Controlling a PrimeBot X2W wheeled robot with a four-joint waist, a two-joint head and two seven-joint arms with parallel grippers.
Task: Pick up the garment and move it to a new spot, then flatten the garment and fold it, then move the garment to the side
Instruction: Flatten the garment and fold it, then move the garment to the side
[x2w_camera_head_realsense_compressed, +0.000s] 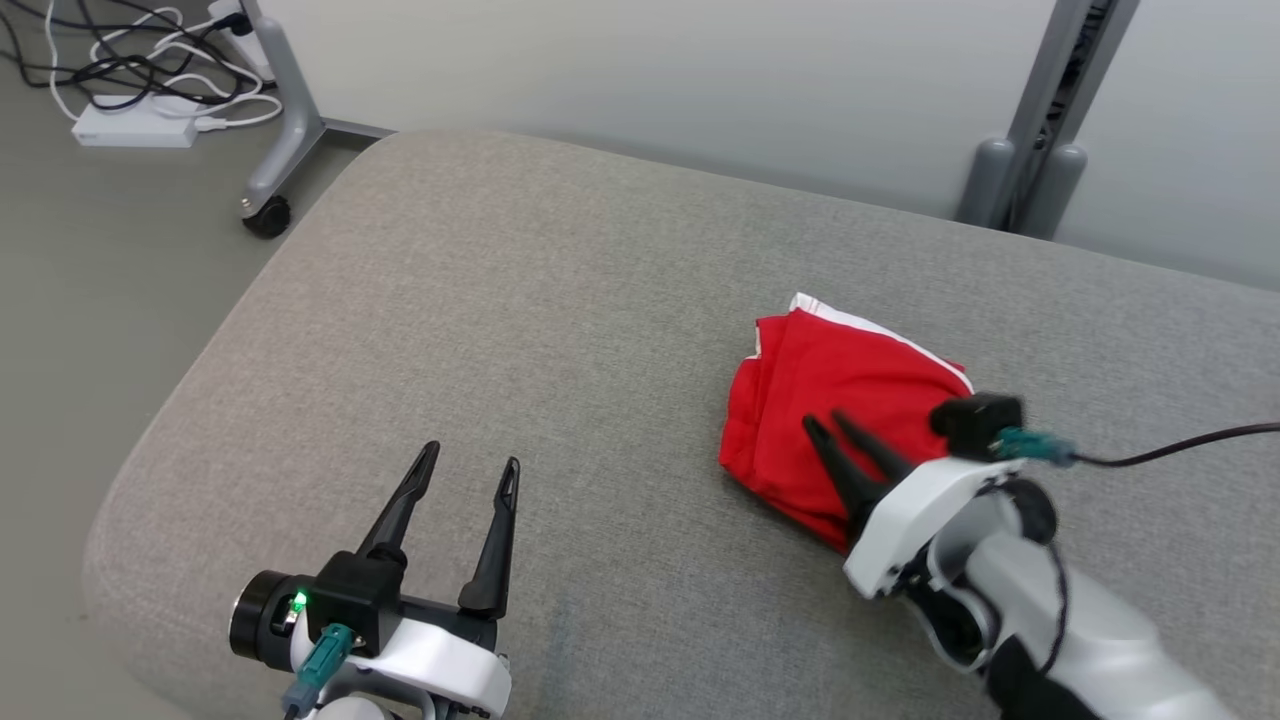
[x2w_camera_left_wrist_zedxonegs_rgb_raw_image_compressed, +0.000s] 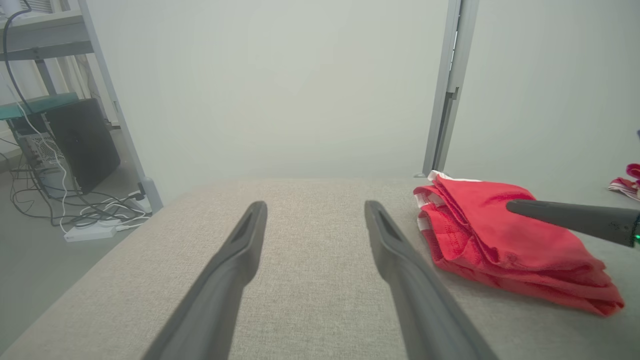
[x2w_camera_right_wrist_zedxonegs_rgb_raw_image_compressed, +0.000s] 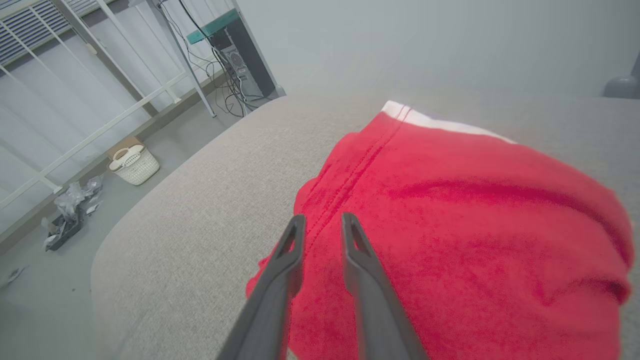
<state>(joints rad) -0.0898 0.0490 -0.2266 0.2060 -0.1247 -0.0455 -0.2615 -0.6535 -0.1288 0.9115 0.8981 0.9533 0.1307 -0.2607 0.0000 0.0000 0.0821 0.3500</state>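
A red garment with white trim along its far edge lies folded into a compact, layered bundle on the grey fabric-covered worktop, toward its right side and well in from the rounded left corner. The right hand reaches over the near part of the bundle, its two dark fingers pointing toward the far left. They stand only a little apart, with a narrow gap between the tips. In the right wrist view this hand hangs over the left part of the garment, close to a stitched seam, and no cloth shows pinched between the tips. Whether they touch the fabric cannot be told. The left wrist view shows one finger of the right hand coming in from the right, level with the top of the garment. The left hand is at the near left over bare worktop, well apart from the garment, with its fingers spread wide and nothing between them. In its own view the left hand points across the worktop toward a pale wall. On the floor beyond the left corner lie a white power strip and tangled cables beside a grey wheeled stand.
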